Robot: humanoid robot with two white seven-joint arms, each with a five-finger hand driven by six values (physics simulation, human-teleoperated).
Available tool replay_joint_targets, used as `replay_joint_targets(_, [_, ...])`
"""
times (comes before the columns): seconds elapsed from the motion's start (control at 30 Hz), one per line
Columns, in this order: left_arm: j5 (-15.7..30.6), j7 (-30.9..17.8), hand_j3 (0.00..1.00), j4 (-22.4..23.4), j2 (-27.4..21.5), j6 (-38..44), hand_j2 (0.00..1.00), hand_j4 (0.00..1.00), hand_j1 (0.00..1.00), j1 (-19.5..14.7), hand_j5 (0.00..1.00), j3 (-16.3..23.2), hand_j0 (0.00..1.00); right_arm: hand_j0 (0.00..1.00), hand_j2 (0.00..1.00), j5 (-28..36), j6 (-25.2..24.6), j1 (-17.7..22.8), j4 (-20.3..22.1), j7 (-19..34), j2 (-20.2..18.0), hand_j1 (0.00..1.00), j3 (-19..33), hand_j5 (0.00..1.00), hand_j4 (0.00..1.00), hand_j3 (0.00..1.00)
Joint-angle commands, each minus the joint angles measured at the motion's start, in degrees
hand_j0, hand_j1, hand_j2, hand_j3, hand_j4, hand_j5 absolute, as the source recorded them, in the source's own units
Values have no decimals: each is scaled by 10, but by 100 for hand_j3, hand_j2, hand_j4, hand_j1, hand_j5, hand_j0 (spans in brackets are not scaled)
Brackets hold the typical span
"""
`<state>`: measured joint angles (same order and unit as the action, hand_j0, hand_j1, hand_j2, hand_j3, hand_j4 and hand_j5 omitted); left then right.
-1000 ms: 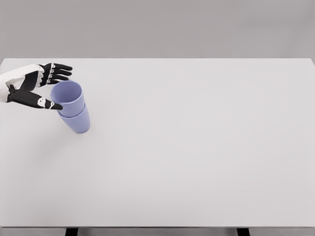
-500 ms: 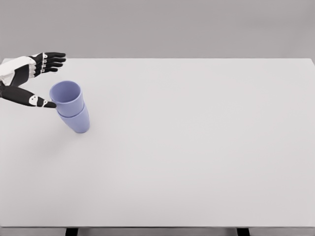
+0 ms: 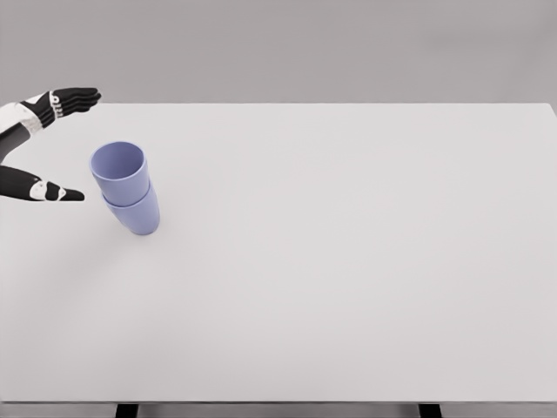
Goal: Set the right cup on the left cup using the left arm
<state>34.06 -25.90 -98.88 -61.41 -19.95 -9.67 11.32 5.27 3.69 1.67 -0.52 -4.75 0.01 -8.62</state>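
Two purple cups sit stacked at the left of the white table (image 3: 348,287): the top cup (image 3: 119,172) rests in the bottom cup (image 3: 137,215). The left hand (image 3: 35,144) is at the frame's left edge, fingers spread wide, probably not touching them. Lots of bare table lies to the right.

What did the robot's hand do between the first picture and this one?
The left hand let go of the top cup and pulled back to the left, away from it, with its fingers spread wide. A second ago the thumb and fingers sat on both sides of the cup's rim; now they are clear of it. The top cup stayed nested in the bottom cup, and the stack has not shifted on the table.
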Motion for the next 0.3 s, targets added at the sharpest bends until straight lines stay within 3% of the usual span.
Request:
replay_joint_targets(0.0, [3, -6, 100, -1, 1, -4, 100, 100, 100, 0, 100, -5, 100, 100, 100, 0, 0, 0, 0, 0, 0, 100, 0, 100, 100, 100])
replay_joint_targets(0.27, [3, -6, 100, 0, 13, -1, 100, 100, 100, 2, 100, -6, 100, 100, 100, 0, 0, 0, 0, 0, 0, 100, 0, 100, 100, 100])
